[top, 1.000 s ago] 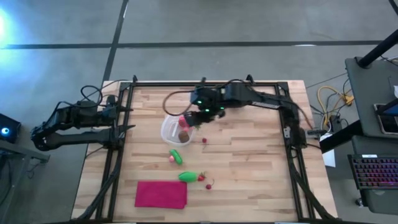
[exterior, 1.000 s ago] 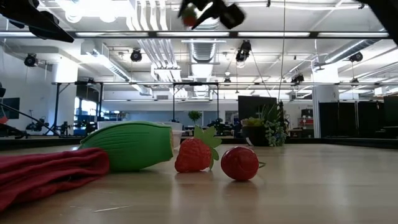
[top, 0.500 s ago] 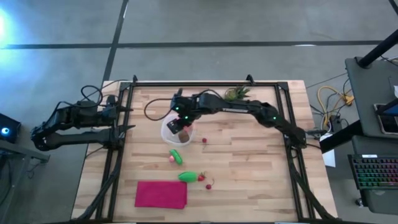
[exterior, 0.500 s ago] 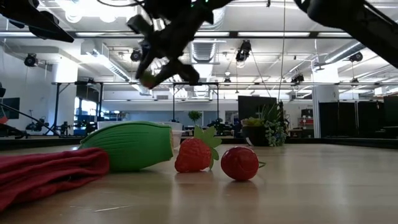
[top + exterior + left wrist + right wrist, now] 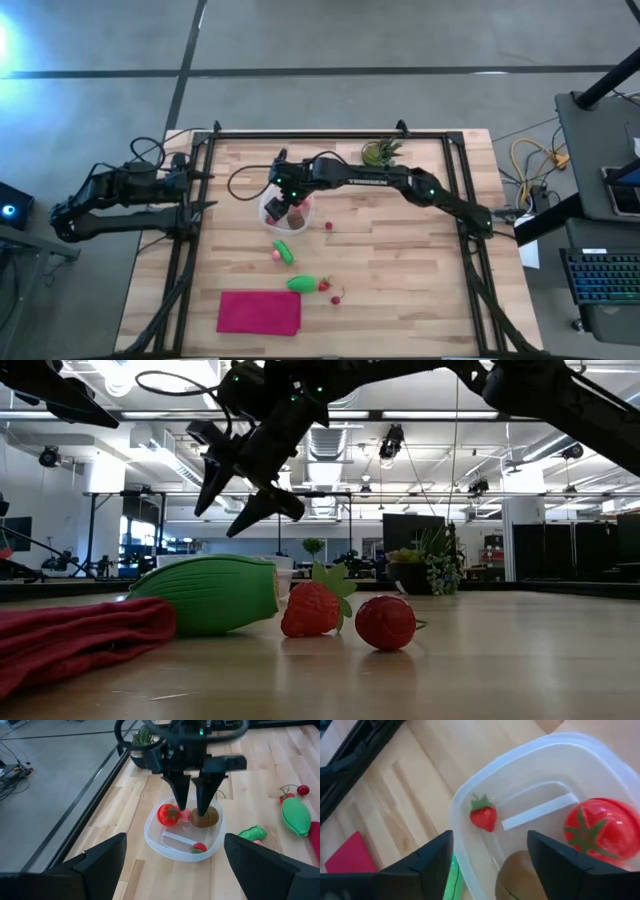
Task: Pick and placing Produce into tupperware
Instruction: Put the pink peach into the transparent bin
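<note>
From above, the right gripper [image 5: 288, 203] hung over the tupperware [image 5: 268, 213] at the table's [image 5: 400, 260] far left-centre, while the left arm waited off the table's left edge. Green produce [image 5: 285, 252] and a green oblong piece [image 5: 303, 284] lay between the tupperware and the magenta cloth [image 5: 259, 312]. At table height, the right gripper [image 5: 240, 485] showed its fingers spread apart with nothing between them, above the green piece [image 5: 210, 595], a strawberry [image 5: 310, 610] and a red ball [image 5: 386, 622]. The left wrist view showed the left gripper [image 5: 172, 865] wide open and empty, the right fingers parted over the tupperware [image 5: 155, 836] holding a tomato [image 5: 168, 814], a kiwi [image 5: 206, 817] and a strawberry [image 5: 199, 848]. The right wrist view showed the same three inside the tupperware [image 5: 462, 805].
</note>
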